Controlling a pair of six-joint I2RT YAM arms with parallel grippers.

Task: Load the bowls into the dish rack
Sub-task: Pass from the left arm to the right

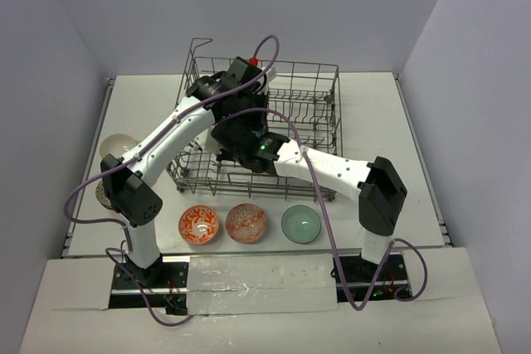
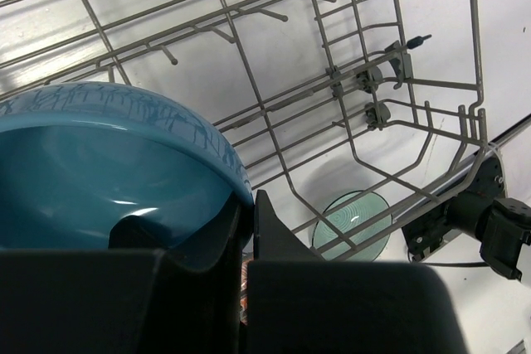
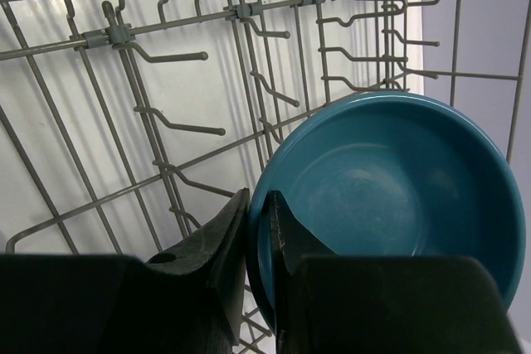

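Left tool (image 2: pixel 246 205) clamped on teal bowl (image 2: pixel 99 172) rim, right tool (image 3: pixel 259 201) pinching it too, inside dish rack (image 2: pixel 369 79)

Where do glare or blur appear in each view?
Top external: sharp, with glare on the tape strip at the near edge. Left wrist: a bright glint inside the teal bowl; the left claw looms dark and soft. Right wrist: dish rack crisp, right claw blurred.
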